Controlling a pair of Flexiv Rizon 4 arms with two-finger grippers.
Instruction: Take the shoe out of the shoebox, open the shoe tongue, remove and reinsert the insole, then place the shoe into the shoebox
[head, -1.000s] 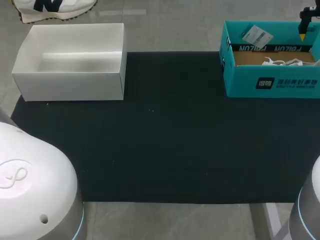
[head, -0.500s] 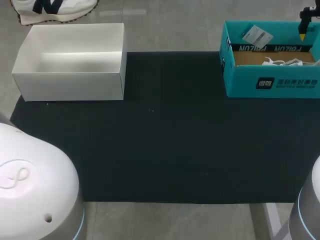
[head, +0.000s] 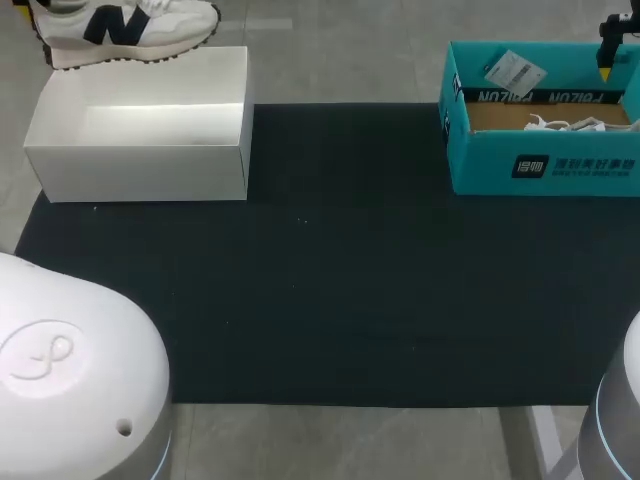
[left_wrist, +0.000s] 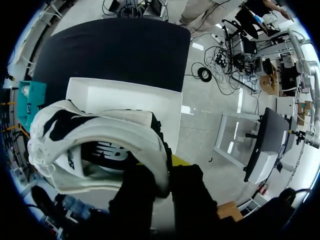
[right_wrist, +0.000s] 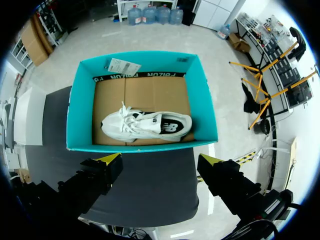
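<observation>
Two shoes on the monitors. Which one are you working?

The white shoe (left_wrist: 95, 145) with the dark logo. My left pincer (left_wrist: 165, 172) pinches it at the heel collar, as far as I can make out, and it hangs in the air above the far wall of the white box (head: 140, 165). The second shoe (right_wrist: 147, 125) sits upright on the cardboard floor of the teal shoebox (right_wrist: 80, 117). My right pincer (right_wrist: 160, 162) hovers over that box with its fingers spread, touching nothing.

What worries you from here?

The grip. I hold only a narrow strip of soft collar, and most of the shoe's weight hangs off to one side. I judge it could swivel or slip free if I swing the arm briskly. A drop from there might land inside the white box or off the surface altogether, rather than on the black mat (head: 340, 280) where I can work on the tongue and insole.

And the right side?

If I lower it carelessly, a spread finger could strike the teal wall or snag the loose laces and drag that shoe askew.
</observation>
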